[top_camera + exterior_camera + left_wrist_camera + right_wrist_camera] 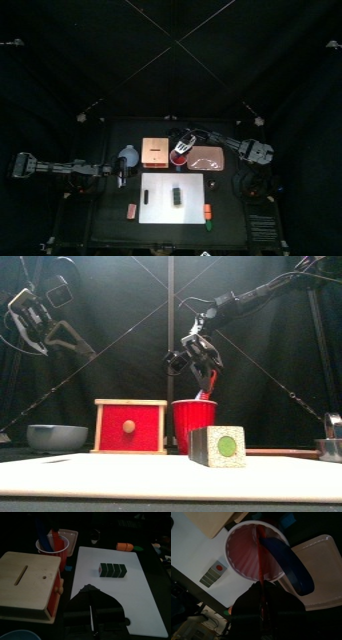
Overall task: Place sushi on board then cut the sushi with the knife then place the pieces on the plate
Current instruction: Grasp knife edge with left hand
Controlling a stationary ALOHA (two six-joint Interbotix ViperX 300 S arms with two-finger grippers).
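The dark green sushi roll [175, 196] [221, 446] [113, 570] lies whole on the white cutting board [158, 190] [127, 597]. Behind the board stands the red cup [194, 426] [244, 554] holding a blue knife [291, 567] and a red knife [210, 382] [260, 557]. My right gripper [185, 143] [198, 361] [261, 587] hangs just above the cup, shut on the red knife's handle. My left gripper [123, 172] [40, 326] [89, 588] hovers high at the board's left side, shut and holding nothing. The pink plate [207, 160] [321, 562] lies right of the cup.
The wooden box [154, 152] [130, 426] [27, 582] with its red drawer front stands left of the cup. A blue-grey bowl [130, 153] [56, 437] sits left of the box. Small toy foods [131, 209] [211, 211] lie beside the board's left and right edges.
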